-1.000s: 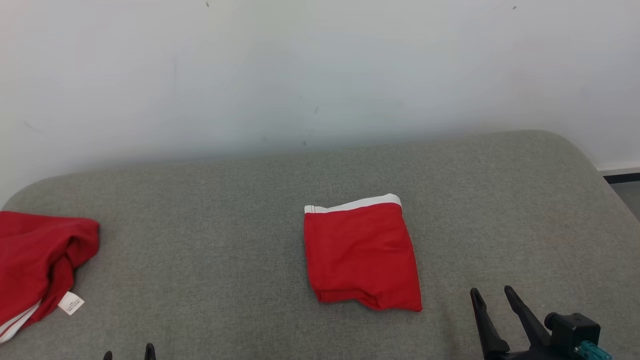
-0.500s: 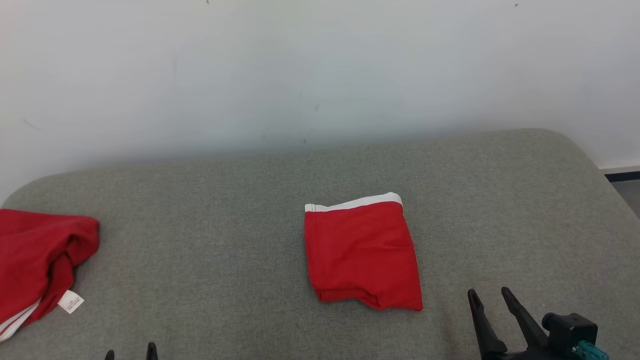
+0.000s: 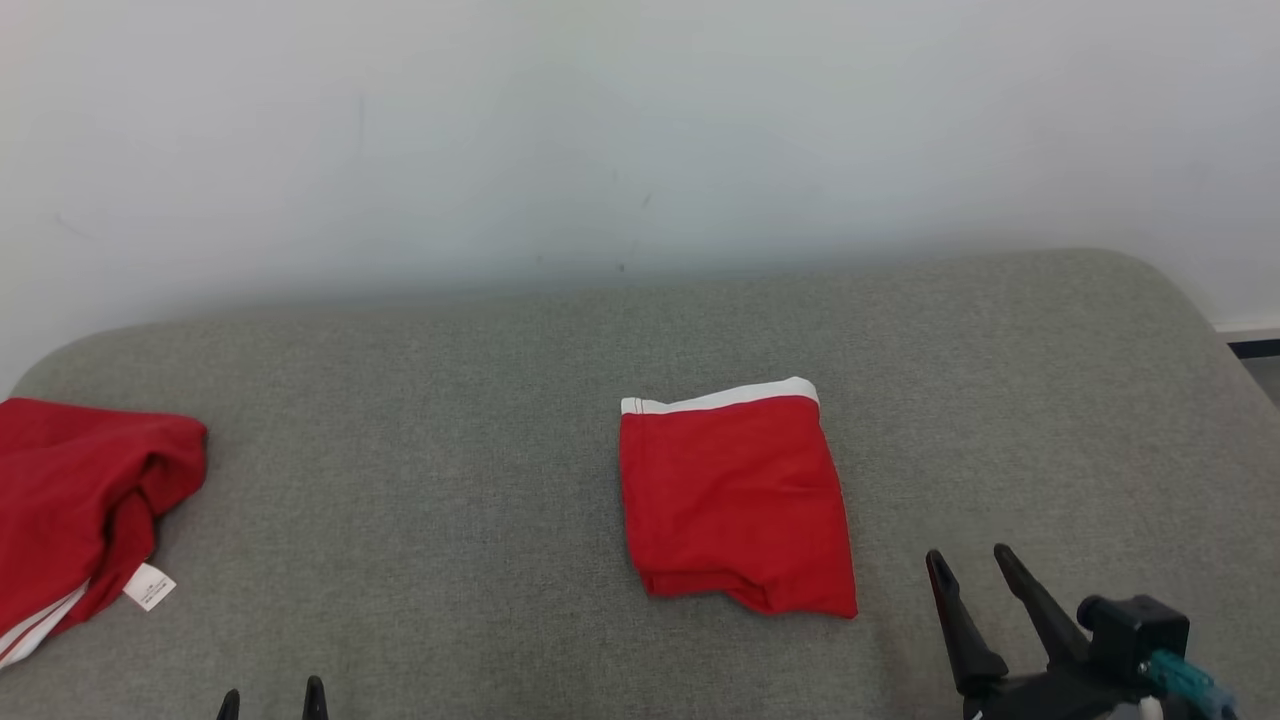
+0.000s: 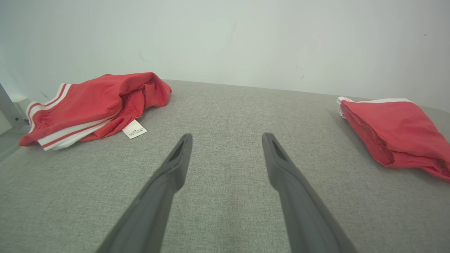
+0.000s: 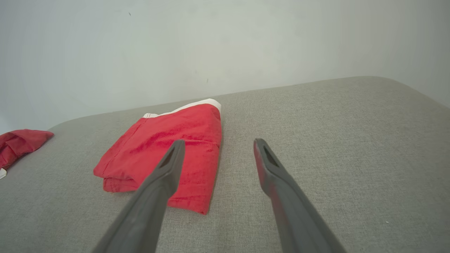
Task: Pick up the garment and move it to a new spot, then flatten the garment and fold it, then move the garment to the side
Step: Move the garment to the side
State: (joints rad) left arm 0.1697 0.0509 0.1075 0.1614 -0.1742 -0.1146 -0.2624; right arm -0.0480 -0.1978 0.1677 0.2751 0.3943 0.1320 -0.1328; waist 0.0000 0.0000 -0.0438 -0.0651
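A red garment (image 3: 735,500) with a white waistband lies folded flat in the middle of the grey cushion (image 3: 450,450); it also appears as the folded garment (image 4: 393,133) and the folded garment (image 5: 168,144) in the wrist views. My right gripper (image 3: 965,555) is open, just right of the fold's near corner and apart from it; as the right gripper (image 5: 218,142), it has nothing between its fingers. At the bottom edge, my left gripper (image 3: 271,692) is open over bare cushion, seen as the left gripper (image 4: 226,137).
A second red garment (image 3: 70,500) with white stripes and a white label lies crumpled at the cushion's far left edge, also seen as the crumpled garment (image 4: 95,105). A white wall (image 3: 640,150) runs behind the cushion. The cushion's rounded corner and the floor (image 3: 1255,365) are at the right.
The whole picture has shifted slightly, so the camera moved. My right gripper has edged a little left toward the folded garment. The garments lie as before.
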